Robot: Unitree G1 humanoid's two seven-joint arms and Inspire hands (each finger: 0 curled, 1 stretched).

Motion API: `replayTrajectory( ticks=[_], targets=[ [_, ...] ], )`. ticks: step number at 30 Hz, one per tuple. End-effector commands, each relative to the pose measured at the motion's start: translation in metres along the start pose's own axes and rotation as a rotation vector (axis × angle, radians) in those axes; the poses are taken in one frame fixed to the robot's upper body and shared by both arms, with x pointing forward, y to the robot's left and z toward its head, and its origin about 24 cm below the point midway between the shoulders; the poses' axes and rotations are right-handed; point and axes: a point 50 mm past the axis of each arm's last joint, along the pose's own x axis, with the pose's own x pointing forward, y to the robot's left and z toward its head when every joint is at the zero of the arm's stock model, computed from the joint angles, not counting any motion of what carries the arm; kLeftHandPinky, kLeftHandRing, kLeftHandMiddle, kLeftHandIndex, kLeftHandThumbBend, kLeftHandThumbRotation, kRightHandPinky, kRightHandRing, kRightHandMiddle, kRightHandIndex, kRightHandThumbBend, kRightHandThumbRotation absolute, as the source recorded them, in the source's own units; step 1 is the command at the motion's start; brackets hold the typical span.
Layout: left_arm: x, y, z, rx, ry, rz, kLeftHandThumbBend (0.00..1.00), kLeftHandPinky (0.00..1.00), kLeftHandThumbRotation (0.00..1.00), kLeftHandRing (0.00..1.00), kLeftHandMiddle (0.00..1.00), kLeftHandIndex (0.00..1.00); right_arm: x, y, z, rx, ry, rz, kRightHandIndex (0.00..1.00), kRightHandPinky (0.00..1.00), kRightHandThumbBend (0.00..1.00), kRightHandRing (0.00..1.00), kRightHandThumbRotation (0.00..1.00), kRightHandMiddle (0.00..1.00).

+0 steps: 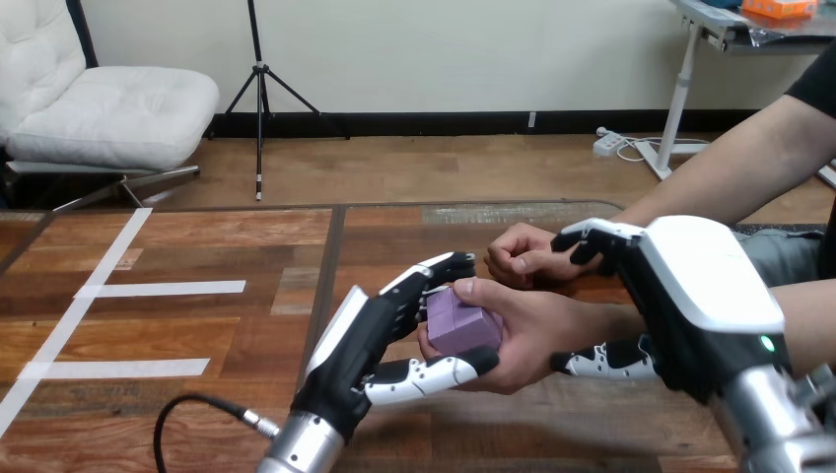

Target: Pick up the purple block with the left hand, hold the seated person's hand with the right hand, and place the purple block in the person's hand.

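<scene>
Your left hand (370, 340) is open around the purple block (461, 320), with its fingers bent over the top and its thumb reaching under. The block is held in the person's hand (537, 330), at 2 o'clock from your left palm. At the block's 3 o'clock, your right hand (690, 296) holds fingers and thumb apart near the person's wrist (616, 320). The person's far hand (518, 254) lies fisted at the block's 1 o'clock.

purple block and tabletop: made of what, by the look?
purple block: matte, uniform colour, seam across its top; likely foam or plastic, can't tell which. table: wood planks or wood-look laminate, visible grain, slight sheen.
</scene>
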Motion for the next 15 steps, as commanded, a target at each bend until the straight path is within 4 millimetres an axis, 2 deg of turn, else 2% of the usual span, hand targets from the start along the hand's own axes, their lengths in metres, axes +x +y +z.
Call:
replayTrajectory(
  ticks=[1,6,15],
  targets=[
    [0.007,0.008,0.016,-0.041,-0.117,0.076,0.85,0.72,0.43,0.78,0.81,0.82,-0.002,-0.010,0.006,0.065,-0.040,-0.155,0.73,0.57,0.67,0.68,0.05,0.73],
    [0.004,0.007,0.017,-0.081,-0.137,0.114,0.84,0.71,0.43,0.77,0.80,0.81,-0.007,-0.003,0.007,0.121,-0.059,-0.206,0.73,0.58,0.62,0.69,0.10,0.74],
    [-0.002,0.006,0.020,-0.136,-0.184,0.167,0.80,0.70,0.46,0.75,0.79,0.80,-0.013,0.010,0.009,0.197,-0.091,-0.295,0.73,0.60,0.54,0.71,0.23,0.73]
  ],
)
